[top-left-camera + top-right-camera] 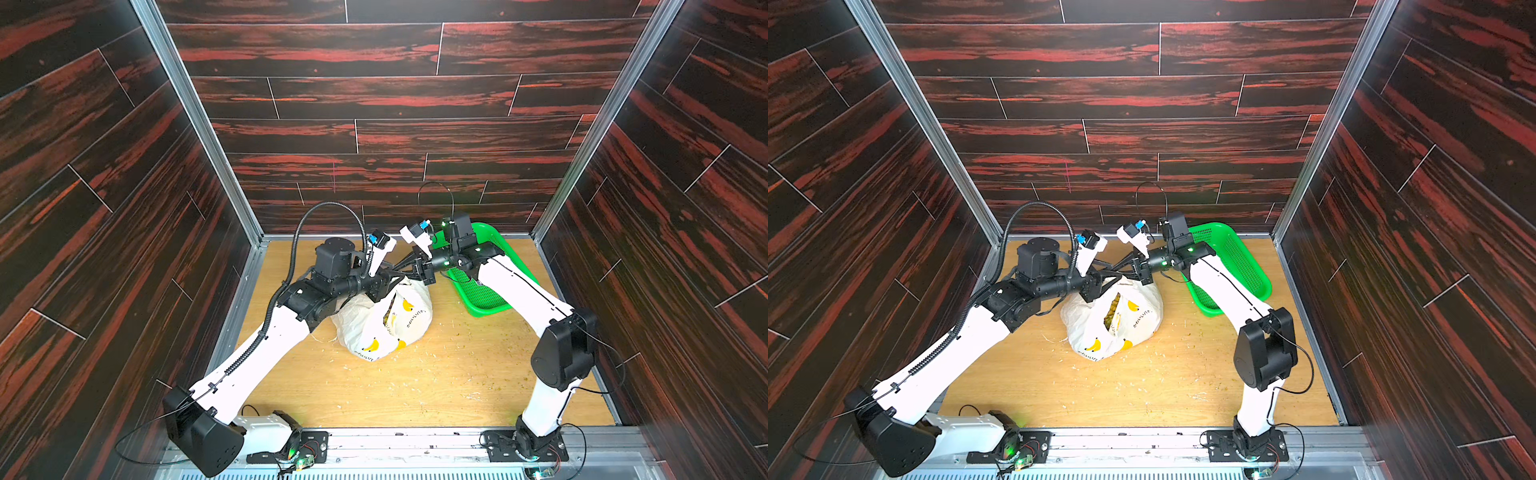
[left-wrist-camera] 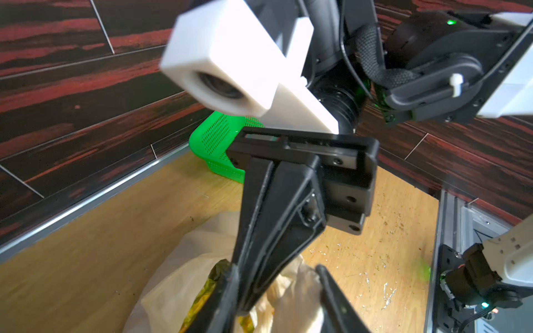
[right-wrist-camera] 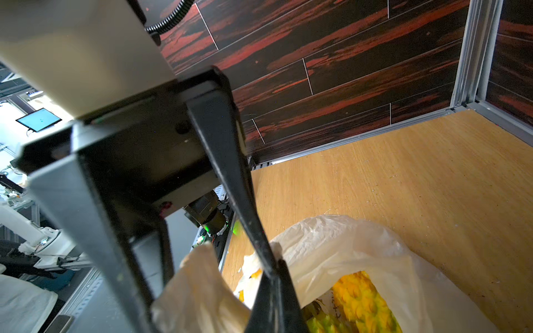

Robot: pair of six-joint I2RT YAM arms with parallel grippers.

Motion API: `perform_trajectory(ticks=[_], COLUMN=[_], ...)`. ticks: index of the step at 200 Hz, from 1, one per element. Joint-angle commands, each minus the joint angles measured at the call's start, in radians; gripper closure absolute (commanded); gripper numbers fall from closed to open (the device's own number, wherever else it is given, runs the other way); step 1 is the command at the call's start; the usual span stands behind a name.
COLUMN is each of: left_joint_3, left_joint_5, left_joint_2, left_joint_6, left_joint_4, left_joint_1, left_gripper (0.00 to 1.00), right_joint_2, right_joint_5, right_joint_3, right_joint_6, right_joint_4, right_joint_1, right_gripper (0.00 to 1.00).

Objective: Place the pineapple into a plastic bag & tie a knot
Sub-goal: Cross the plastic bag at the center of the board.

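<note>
Wooden tabletop (image 1: 457, 386) holds one plastic bag (image 1: 365, 324), one green basket (image 1: 482, 295).

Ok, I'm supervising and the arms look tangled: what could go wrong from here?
The left claw stands open astride the tip of the shut right claw; closing, it may clamp that claw, not the handle of the crinkly white plastic bag.
The right claw pinches only thin plastic, which could slip free.
The bag's mouth gapes over the yellow pineapple; a hard pull might tip it.
</note>
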Motion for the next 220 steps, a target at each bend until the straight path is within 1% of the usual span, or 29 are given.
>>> perform_trajectory(ticks=[1,8,18,32,49,77,86,108,117,129,139,157,172,200,220], left_joint_3=[0.004,-0.001,-0.009,-0.024,-0.042,-0.046,-0.039,-0.034,-0.03,-0.024,-0.016,0.001,0.006,-0.01,-0.072], left_joint_5=[0.068,0.074,0.08,0.079,0.088,0.119,0.13,0.111,0.107,0.095,0.08,0.054,0.04,0.041,0.001], left_joint_2=[-0.01,-0.014,-0.022,-0.04,-0.059,-0.06,-0.055,-0.045,-0.041,-0.032,-0.022,-0.004,-0.002,-0.034,-0.089], left_joint_6=[-0.005,-0.005,-0.005,-0.005,-0.01,-0.01,-0.006,0.001,0.005,0.001,0.001,0.034,0.053,0.053,0.015], left_joint_4=[-0.04,-0.036,-0.031,-0.018,-0.005,-0.032,-0.046,-0.055,-0.051,-0.037,-0.032,-0.047,-0.056,-0.078,-0.042], left_joint_1=[-0.01,-0.011,-0.011,-0.011,-0.011,-0.01,-0.01,-0.011,-0.01,-0.011,-0.011,-0.011,-0.012,-0.012,-0.012], left_gripper=[0.57,0.55,0.46,0.44,0.44,0.51,0.51,0.51,0.53,0.59,0.68,0.9,1.0,1.0,1.0], right_joint_2=[-0.027,-0.027,-0.027,-0.028,-0.029,-0.027,-0.027,-0.031,-0.034,-0.037,-0.041,-0.043,-0.048,-0.083,-0.117], right_joint_5=[0.005,0.006,0.008,0.013,0.017,0.018,0.019,0.023,0.022,0.022,0.024,0.025,0.036,0.112,0.157], right_joint_3=[-0.004,-0.004,-0.005,-0.006,-0.008,-0.008,-0.008,-0.008,-0.009,-0.012,-0.014,-0.017,-0.02,-0.029,-0.035], right_joint_6=[0.006,0.006,0.005,0.004,0.004,0.005,0.003,-0.002,-0.004,-0.007,-0.008,-0.011,-0.01,0.013,0.036], right_joint_4=[0.018,0.018,0.017,0.017,0.015,0.008,0.005,-0.005,-0.008,-0.008,-0.011,-0.011,-0.003,0.046,0.08], right_joint_1=[0.003,0.004,0.003,0.004,0.004,0.004,0.004,0.004,0.004,0.004,0.004,0.004,0.003,0.004,0.003], right_gripper=[1.0,1.0,1.0,1.0,1.0,1.0,1.0,1.0,1.0,1.0,1.0,1.0,1.0,1.0,1.0])
